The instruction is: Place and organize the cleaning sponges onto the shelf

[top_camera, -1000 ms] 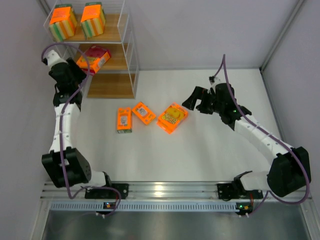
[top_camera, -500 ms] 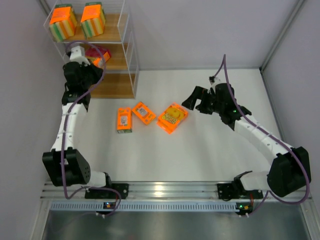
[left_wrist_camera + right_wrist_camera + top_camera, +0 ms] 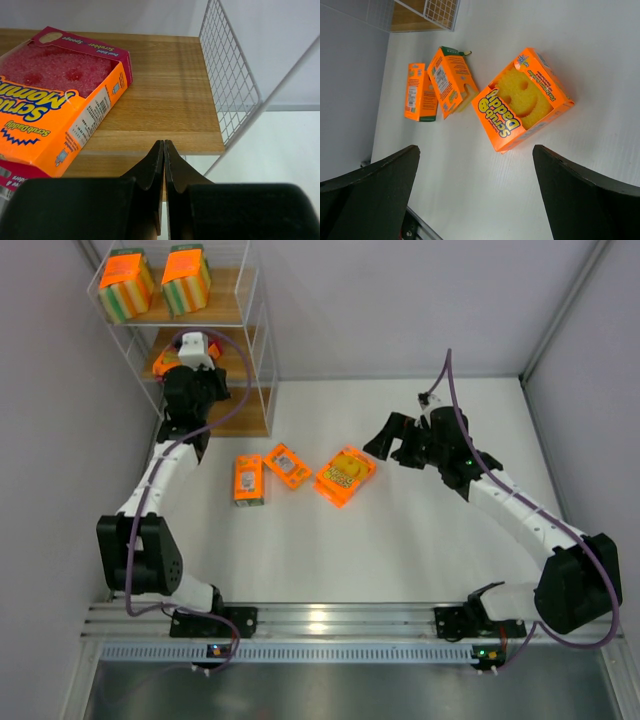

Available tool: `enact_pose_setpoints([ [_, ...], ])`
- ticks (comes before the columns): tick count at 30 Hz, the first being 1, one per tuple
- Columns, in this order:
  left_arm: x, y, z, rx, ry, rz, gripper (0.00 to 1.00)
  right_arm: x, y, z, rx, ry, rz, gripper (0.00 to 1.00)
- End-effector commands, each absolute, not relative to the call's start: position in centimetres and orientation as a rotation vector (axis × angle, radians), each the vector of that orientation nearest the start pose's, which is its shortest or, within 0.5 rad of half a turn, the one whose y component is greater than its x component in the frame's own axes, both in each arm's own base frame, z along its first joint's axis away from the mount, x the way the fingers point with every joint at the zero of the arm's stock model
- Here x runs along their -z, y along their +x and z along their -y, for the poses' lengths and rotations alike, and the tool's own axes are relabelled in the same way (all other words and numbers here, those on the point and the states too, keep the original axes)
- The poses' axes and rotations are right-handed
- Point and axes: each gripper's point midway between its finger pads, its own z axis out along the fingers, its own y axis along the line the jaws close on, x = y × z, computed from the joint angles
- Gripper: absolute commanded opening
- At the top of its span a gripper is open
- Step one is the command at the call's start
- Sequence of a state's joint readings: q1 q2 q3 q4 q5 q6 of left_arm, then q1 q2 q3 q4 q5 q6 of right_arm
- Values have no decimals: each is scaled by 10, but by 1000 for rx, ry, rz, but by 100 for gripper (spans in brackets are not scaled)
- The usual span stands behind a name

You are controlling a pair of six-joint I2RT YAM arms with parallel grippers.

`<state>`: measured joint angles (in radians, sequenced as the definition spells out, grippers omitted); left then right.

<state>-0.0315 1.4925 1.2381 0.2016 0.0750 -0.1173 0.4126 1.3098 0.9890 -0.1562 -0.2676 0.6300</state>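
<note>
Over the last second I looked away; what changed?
The left gripper swung right across the shelf front and shut empty beside the red pack on the middle board. The right gripper, open, the three packs on the table and the two packs on top stayed put.

Three orange sponge packs (image 3: 290,466) on the table (image 3: 400,540), two striped packs (image 3: 125,282) on the shelf's (image 3: 228,302) top board

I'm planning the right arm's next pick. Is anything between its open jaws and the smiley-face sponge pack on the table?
Nothing visible. Bare table lies between the right gripper and the smiley-face pack. The two smaller orange packs sit beyond it, toward the shelf.
</note>
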Motion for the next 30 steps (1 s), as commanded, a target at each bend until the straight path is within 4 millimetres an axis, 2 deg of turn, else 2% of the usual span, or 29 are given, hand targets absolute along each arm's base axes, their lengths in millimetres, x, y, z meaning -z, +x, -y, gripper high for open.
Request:
enact_pose_setpoints([
  [1,-338,517,28,125,14,-1520,6,-226,339,-227,-922,48,-2091,99],
  [3,-335,522,27,114,25,-1520,6,-224,340,-227,-916,53,-2095,100],
  [4,-327,526,25,111,21,-1530,6,-224,341,-227,-915,52,-2095,99],
  [5,-332,529,24,110,17,-1502,5,-223,341,-228,-916,50,-2098,99],
  [7,-325,533,18,112,4,-1497,4,-221,342,-227,-912,51,-2101,99],
  [9,-327,536,19,122,-4,-1468,4,-221,343,-227,-909,56,-2099,100],
  [10,-330,538,0,87,-34,-1456,4,-220,343,-227,-907,56,-2098,99],
  [14,-330,544,-11,50,-58,-1450,4,-213,343,-227,-906,71,-2117,100],
  [21,-317,555,-33,-43,-142,-1456,3,-212,345,-228,-911,77,-2116,100],
  [30,-318,561,-53,-117,-238,-1372,1,-211,346,-228,-916,95,-2116,99],
])
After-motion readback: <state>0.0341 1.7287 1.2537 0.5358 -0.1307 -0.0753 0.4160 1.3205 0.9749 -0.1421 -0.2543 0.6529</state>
